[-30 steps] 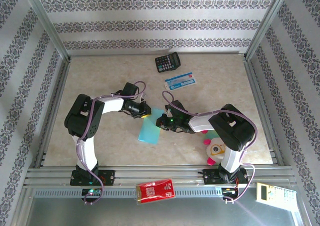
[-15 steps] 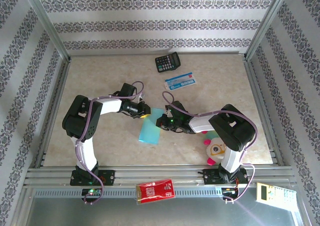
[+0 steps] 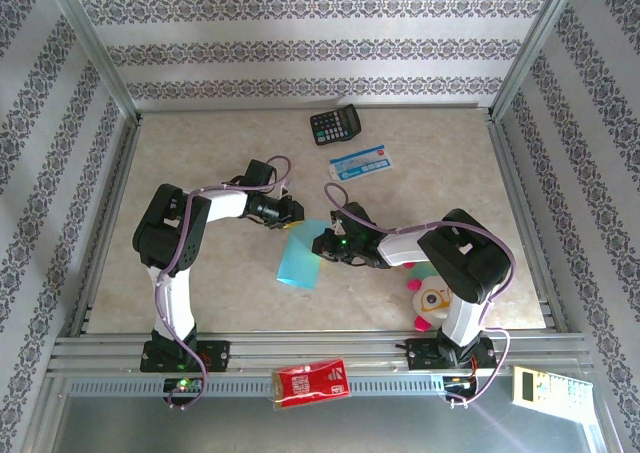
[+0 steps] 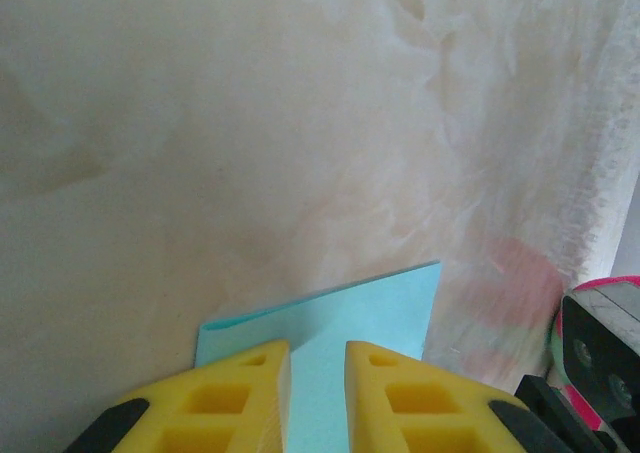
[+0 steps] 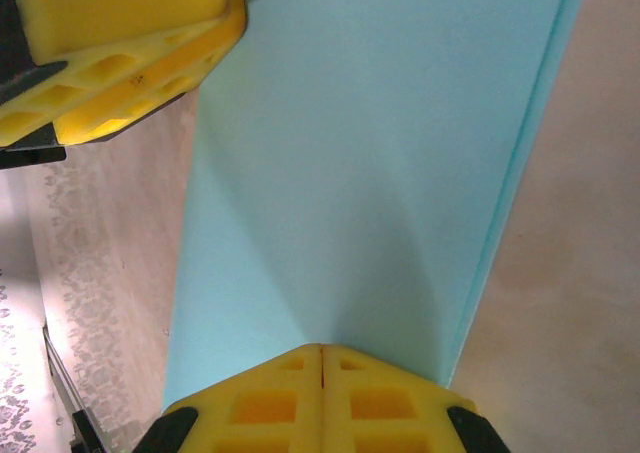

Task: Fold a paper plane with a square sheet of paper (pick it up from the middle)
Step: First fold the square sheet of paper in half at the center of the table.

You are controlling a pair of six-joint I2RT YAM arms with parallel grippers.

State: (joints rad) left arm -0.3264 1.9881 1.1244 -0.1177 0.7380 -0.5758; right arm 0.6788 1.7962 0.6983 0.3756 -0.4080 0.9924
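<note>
The square sheet of paper [image 3: 298, 261] lies flat on the beige table as a light turquoise rectangle, doubled over, with its layered edge [image 5: 520, 173] along one long side. My left gripper [image 3: 291, 213] hovers at the sheet's far end. In the left wrist view the left gripper [image 4: 317, 349] is slightly open, and the paper [image 4: 350, 303] shows through the gap. My right gripper [image 3: 322, 245] is at the sheet's right edge. In the right wrist view the right gripper [image 5: 321, 349] is shut with its yellow tips on the paper [image 5: 370, 173]. The left fingers [image 5: 130, 43] show at the top left there.
A black calculator [image 3: 335, 125] and a blue-and-white card [image 3: 359, 162] lie at the back of the table. A pink and white toy [image 3: 428, 295] sits under the right arm. A red packet [image 3: 312, 383] rests on the front rail.
My left gripper has shifted a little toward the back of the table and its jaws have parted slightly. The paper and the right arm have stayed where they were.
</note>
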